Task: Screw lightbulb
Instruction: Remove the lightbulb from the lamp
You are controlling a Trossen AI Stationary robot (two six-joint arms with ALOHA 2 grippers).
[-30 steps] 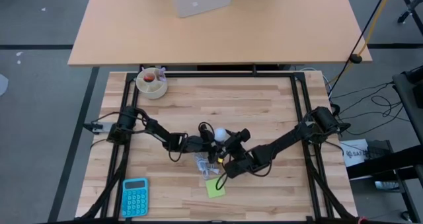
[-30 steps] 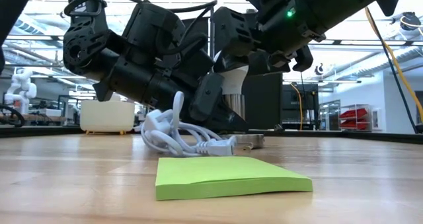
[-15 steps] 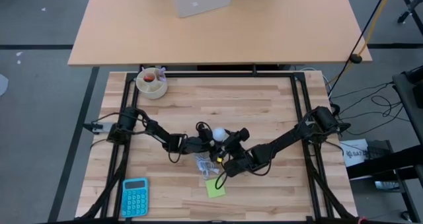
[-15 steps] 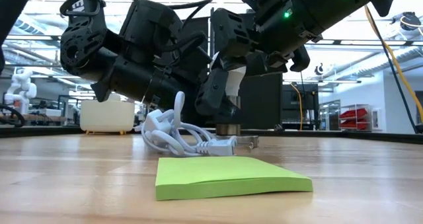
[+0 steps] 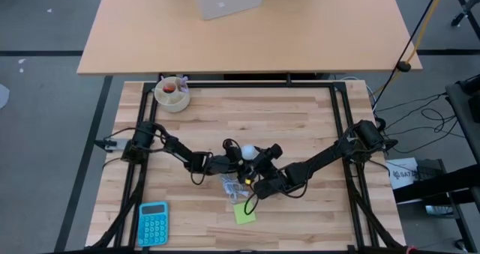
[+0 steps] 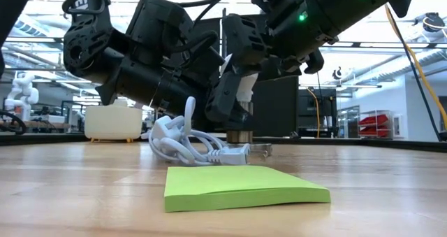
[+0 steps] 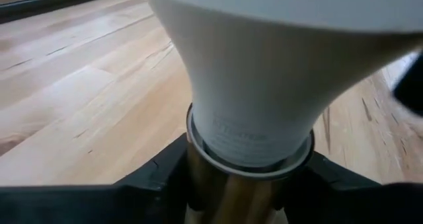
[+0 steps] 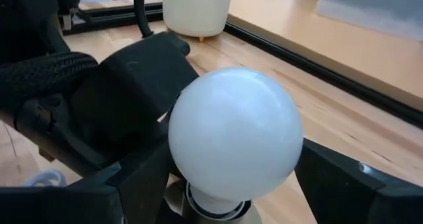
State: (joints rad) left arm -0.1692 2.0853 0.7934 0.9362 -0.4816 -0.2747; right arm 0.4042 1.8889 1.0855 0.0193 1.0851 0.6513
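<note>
The left claw (image 5: 234, 160) grips the metal socket below the lightbulb (image 5: 248, 152); the right claw (image 5: 259, 162) straddles its globe, wide apart.

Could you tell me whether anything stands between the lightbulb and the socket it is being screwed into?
Nothing visible does. The lightbulb stands upright with its base already at the metal socket. The left pincer flanks that socket; the right pincer flanks the globe.

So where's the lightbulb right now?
In the high view the lightbulb sits near the table's middle, between the left gripper and the right gripper, just above the white cable and green sticky notes.
</note>
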